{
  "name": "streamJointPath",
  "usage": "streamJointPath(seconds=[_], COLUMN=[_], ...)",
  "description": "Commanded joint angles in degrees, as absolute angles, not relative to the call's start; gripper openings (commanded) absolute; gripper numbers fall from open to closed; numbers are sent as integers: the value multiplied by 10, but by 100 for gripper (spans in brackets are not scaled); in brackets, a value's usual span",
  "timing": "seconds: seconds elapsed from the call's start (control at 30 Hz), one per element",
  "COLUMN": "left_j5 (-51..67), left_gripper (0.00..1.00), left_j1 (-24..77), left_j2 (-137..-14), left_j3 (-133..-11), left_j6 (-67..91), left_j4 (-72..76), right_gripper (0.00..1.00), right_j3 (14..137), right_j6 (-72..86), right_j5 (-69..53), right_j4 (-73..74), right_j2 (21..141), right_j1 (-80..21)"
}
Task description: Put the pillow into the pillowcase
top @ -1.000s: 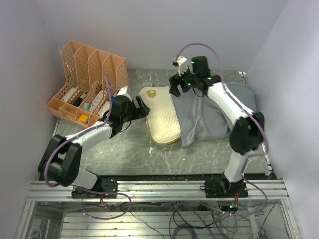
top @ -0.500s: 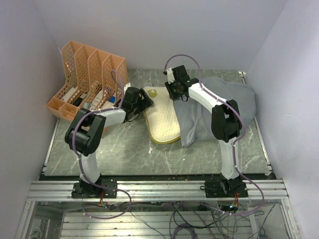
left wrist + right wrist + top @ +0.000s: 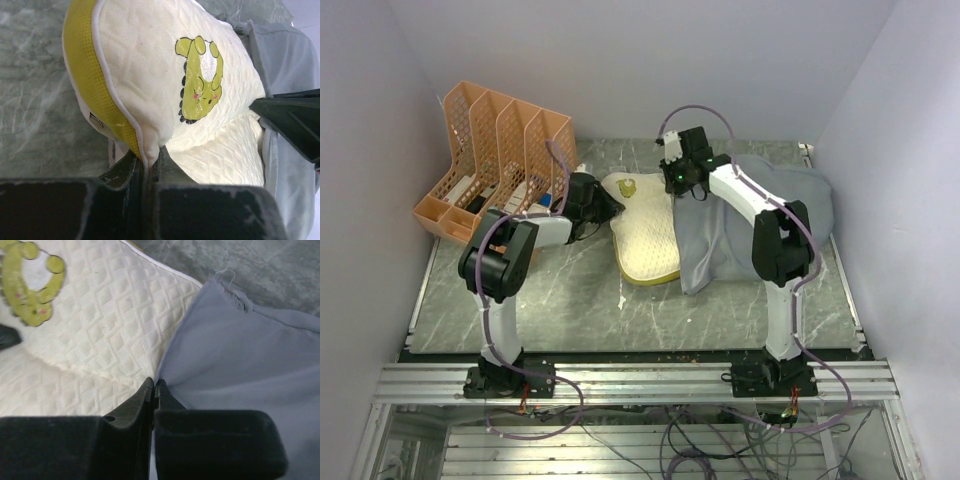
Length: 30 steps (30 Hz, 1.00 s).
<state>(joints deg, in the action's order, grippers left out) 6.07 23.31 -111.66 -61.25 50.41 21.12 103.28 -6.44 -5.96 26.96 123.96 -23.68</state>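
We see the left gripper (image 3: pixel 148 161) pinched tight on the piped corner seam of the pillow (image 3: pixel 150 60), with the logo just beyond its fingertips. The right gripper (image 3: pixel 153 389) is clamped on the open hem of the pillowcase (image 3: pixel 240 370), with pillow to its left and fabric to its right. Between both grippers the pillow lies partly sheathed on the table (image 3: pixel 550 300).

Pillow (image 3: pixel 150 65): cream quilted cloth, matt; yellow open-weave mesh side band; smooth white piping.
Pillowcase (image 3: pixel 240 365): plain blue-grey woven cloth, matt and smooth, frayed threads at one corner.
Table (image 3: pixel 570 300): grey marbled surface, faint sheen.
Rack (image 3: pixel 510 140): orange perforated plastic.
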Motion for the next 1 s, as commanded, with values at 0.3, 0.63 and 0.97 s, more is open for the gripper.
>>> streamJointPath(seconds=[0.3, 0.63, 0.97], left_j5=[223, 285, 298], left_gripper=[7, 7, 7], left_j1=[214, 214, 249], left_j2=[-1045, -932, -896], left_j3=[-650, -711, -608], left_j6=[417, 406, 415], left_j4=[288, 259, 301], right_gripper=[0, 15, 0], right_j3=[1133, 1149, 917], right_j6=[-29, -37, -74], right_j5=[-371, -405, -530], right_j4=[314, 322, 274], right_j2=[1166, 1133, 1045], right_j1=[-211, -244, -203])
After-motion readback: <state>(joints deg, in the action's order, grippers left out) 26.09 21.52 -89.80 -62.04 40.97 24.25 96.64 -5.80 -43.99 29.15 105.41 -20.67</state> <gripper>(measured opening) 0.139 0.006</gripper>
